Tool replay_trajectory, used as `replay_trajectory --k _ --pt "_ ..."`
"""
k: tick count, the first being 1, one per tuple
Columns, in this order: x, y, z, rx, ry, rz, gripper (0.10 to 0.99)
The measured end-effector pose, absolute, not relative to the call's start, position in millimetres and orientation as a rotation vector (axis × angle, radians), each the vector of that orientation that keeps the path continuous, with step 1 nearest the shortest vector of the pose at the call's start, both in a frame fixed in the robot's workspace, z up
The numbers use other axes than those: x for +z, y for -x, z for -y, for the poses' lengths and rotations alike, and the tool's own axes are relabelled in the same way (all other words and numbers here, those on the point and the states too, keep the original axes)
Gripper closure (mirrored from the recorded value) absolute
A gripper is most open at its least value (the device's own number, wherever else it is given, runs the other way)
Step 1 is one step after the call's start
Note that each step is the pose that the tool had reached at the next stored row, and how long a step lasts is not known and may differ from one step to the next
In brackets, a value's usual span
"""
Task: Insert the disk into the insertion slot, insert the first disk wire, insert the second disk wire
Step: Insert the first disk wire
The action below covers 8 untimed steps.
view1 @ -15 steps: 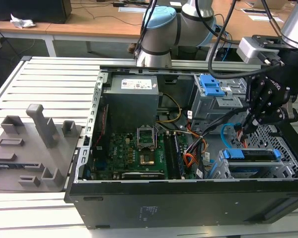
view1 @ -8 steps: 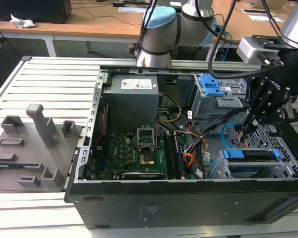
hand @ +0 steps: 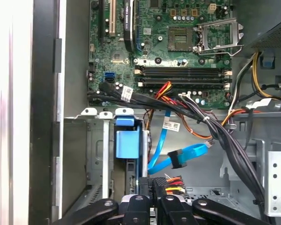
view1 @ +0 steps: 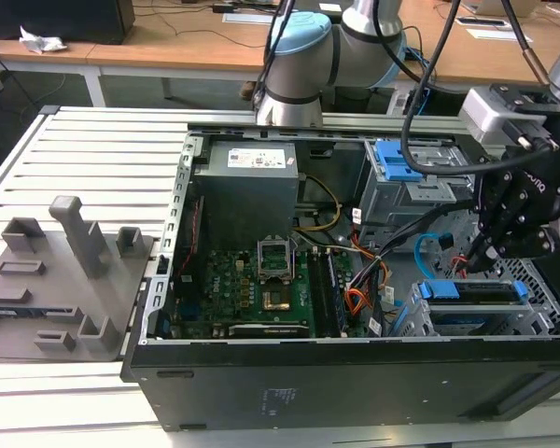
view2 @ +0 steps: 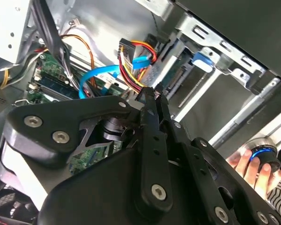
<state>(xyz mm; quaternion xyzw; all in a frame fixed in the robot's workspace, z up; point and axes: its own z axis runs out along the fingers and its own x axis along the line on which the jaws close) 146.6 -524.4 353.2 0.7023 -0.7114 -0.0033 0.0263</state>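
Disk (view1: pixel 473 291) looks seated in the insertion slot (view1: pixel 546 303). Jaws clench the first disk wire (hand: pixel 173 179); the second disk wire (hand: pixel 195 152) lies loose, unplugged.

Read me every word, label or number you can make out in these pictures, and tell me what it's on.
No text can be read.
Power supply label, exterior view: print too small to read.
White cable tags, first wrist view: print too small to read.
Pale markings on the case panel, exterior view: too small to read.
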Motion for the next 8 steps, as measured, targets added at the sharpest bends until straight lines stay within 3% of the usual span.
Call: replay_trajectory --k 8 --pt "351.8 -146.6 527.8 -0.021 -2.175 2.203 0.925"
